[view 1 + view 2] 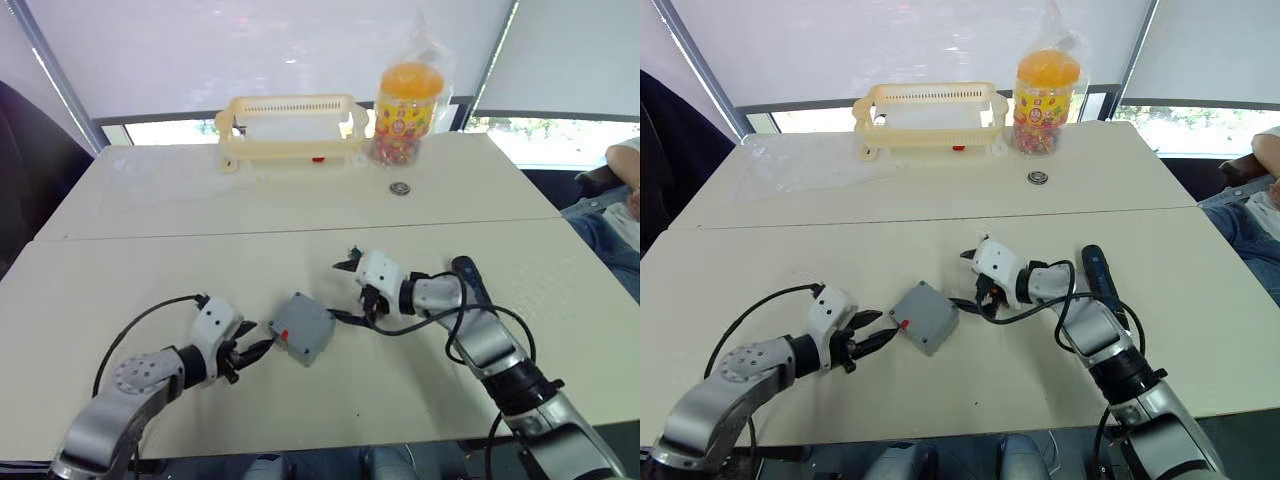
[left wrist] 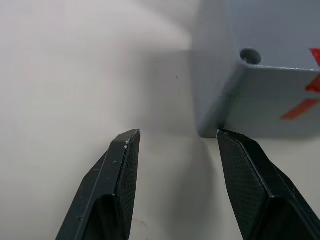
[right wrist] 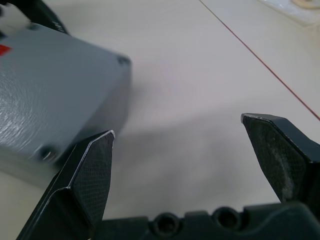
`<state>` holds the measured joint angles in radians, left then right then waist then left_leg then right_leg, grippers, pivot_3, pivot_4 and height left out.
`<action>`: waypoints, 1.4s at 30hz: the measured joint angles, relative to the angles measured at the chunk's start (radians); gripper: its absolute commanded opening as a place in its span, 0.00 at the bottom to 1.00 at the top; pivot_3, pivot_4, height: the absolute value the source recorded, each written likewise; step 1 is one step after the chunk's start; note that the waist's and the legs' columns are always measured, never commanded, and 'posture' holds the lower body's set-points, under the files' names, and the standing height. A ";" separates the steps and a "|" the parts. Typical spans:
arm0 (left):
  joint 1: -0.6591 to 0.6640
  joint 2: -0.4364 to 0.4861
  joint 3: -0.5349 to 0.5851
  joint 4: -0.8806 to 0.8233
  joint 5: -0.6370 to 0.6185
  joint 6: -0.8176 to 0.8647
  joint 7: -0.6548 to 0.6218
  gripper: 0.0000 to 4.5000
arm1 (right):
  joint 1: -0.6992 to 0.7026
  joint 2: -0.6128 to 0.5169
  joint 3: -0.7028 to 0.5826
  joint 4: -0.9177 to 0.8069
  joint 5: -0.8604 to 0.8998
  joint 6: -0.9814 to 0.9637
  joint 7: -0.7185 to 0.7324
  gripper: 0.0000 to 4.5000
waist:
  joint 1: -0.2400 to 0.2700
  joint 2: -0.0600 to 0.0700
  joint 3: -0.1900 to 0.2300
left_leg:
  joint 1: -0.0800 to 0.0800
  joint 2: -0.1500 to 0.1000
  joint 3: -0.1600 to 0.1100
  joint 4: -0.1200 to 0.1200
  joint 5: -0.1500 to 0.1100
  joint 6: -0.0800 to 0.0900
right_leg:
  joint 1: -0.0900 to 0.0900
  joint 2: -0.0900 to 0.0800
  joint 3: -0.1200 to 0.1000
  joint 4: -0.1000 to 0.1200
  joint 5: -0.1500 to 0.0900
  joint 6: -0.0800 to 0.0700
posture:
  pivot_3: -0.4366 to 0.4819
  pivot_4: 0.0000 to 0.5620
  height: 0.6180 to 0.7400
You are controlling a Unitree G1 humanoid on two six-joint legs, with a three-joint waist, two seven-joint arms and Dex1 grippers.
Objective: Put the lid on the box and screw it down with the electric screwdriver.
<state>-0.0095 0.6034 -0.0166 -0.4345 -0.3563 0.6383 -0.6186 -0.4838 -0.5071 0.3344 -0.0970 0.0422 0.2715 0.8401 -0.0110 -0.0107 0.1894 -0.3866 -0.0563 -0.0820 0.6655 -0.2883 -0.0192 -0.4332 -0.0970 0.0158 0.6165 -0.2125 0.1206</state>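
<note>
The box (image 1: 302,328), grey with its lid (image 1: 924,312) already lying flat on top, is sitting on the near half of the pale table (image 1: 150,270), turned cornerwise between the two arms. A small red mark is showing on the side facing the left arm. The left tool (image 1: 258,349) is resting low on the table just beside the box's nearest corner, its two black fingers (image 2: 117,175) standing apart and gripping nothing; in the left wrist view one fingertip is lying right at the foot of that corner, below an open screw hole. The right tool (image 1: 978,300) is lying near the box's opposite side, its fingers (image 3: 92,172) spread wide and empty, with the box's corner just beside one of them in the right wrist view. The electric screwdriver (image 1: 1100,280) is lying on the table beside the right forearm, well apart from the box. At the far edge of the table a cream basket (image 1: 290,125) and a bagged jar with an orange lid (image 1: 405,100) are standing side by side, a small round metal piece (image 1: 400,188) lying in front of the jar.
</note>
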 measured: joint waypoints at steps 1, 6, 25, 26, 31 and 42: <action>-0.007 0.003 0.000 0.010 0.004 -0.005 -0.004 0.55 | 0.014 0.000 -0.001 -0.023 0.000 0.018 -0.002 0.99 | 0.000 0.000 0.000 | 0.000 0.000 0.000 0.000 0.000 0.000 | 0.000 0.000 0.000 0.000 0.000 0.000 | 0.48 0.27 1.00; -0.052 0.007 -0.004 0.055 0.019 -0.022 -0.028 0.55 | 0.071 -0.002 -0.008 -0.129 0.000 0.100 -0.023 0.99 | -0.001 0.000 0.000 | 0.000 0.000 0.000 0.000 0.000 0.000 | -0.001 0.000 0.000 0.001 0.000 0.000 | 0.48 0.27 1.00; -0.086 -0.016 -0.029 0.073 0.056 -0.041 -0.049 0.55 | 0.119 -0.006 -0.032 -0.190 0.002 0.182 -0.088 0.99 | 0.000 0.000 0.000 | 0.000 0.000 0.000 0.000 0.000 0.000 | 0.000 0.000 0.000 0.001 0.000 0.000 | 0.48 0.27 1.00; -0.087 -0.016 -0.029 0.073 0.057 -0.041 -0.049 0.55 | 0.119 -0.012 -0.043 -0.195 0.005 0.189 -0.088 0.99 | 0.000 0.000 0.000 | 0.000 0.000 0.000 0.000 0.000 0.000 | 0.000 0.000 0.000 0.001 0.000 0.000 | 0.48 0.27 1.00; -0.092 0.012 0.013 0.073 0.043 -0.038 -0.063 0.55 | 0.122 -0.029 -0.181 -0.269 0.103 0.279 -0.086 0.99 | 0.000 0.000 0.000 | 0.000 0.000 0.000 0.000 0.000 0.000 | 0.000 0.000 0.000 0.001 0.000 0.000 | 0.48 0.27 1.00; -0.164 0.352 0.148 -0.048 -0.218 0.100 -0.386 0.55 | 0.108 -0.003 -0.364 -0.197 0.292 0.500 -0.155 0.99 | -0.002 0.001 0.000 | 0.000 0.000 0.001 0.000 0.000 0.000 | 0.000 0.000 0.001 0.001 0.000 0.000 | 0.48 0.27 1.00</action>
<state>-0.1733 0.9558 0.1316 -0.4824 -0.5745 0.7382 -1.0048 -0.3755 -0.5102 -0.0295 -0.2937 0.3346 0.7711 0.6847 -0.0132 -0.0096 0.1895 -0.3865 -0.0560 -0.0809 0.6655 -0.2884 -0.0189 -0.4334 -0.0970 0.0164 0.6175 -0.2125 0.1205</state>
